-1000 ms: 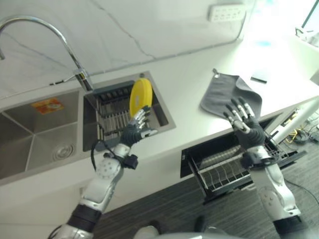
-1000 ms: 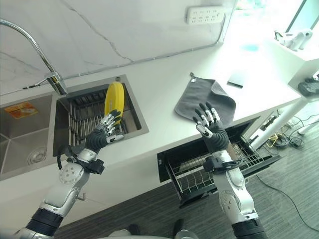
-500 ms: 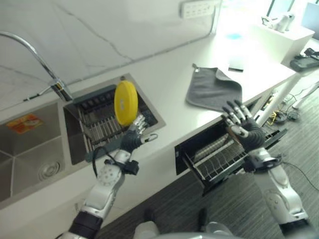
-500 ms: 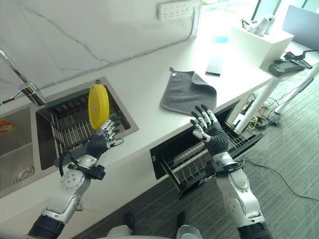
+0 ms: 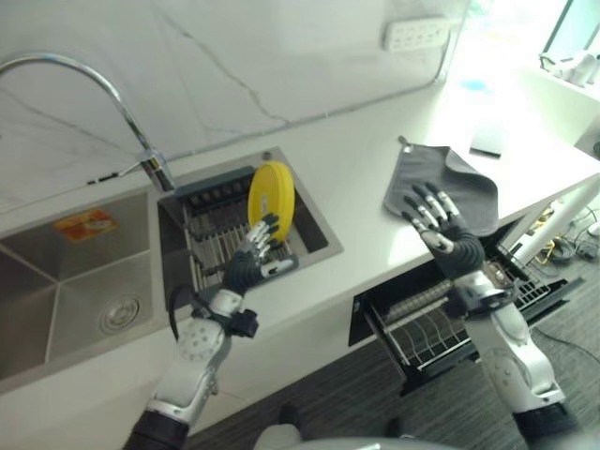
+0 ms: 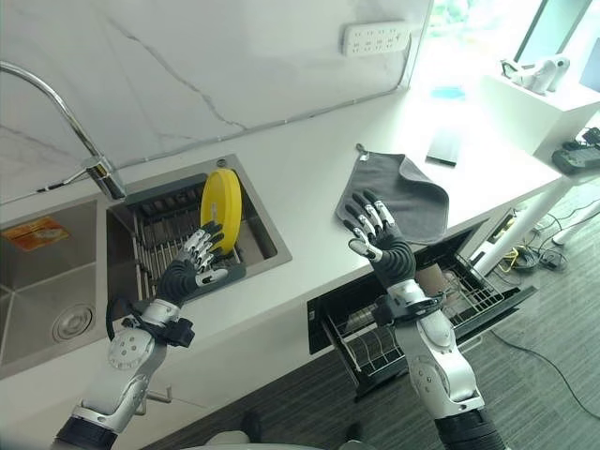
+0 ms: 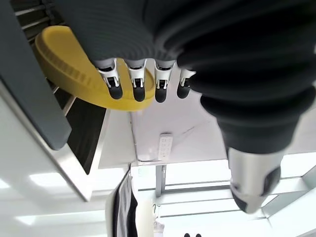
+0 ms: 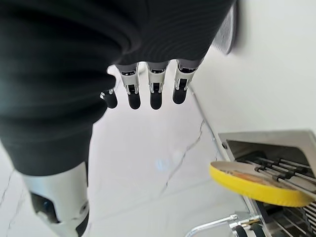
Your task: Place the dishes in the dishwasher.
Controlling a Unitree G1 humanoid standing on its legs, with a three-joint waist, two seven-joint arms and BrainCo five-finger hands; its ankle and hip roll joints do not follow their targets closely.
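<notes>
Just beyond left hand (image 5: pixel 251 265), upright yellow plate (image 5: pixel 271 198)

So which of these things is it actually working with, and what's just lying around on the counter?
Part of the job:
- yellow plate, standing on edge in the sink rack
- pulled-out dishwasher rack below the counter
- left hand, open, by the plate
- right hand, open, raised above the dishwasher rack

Just lying about:
- grey cloth on the counter
- faucet
- wall socket
- small dark flat item past the cloth
</notes>
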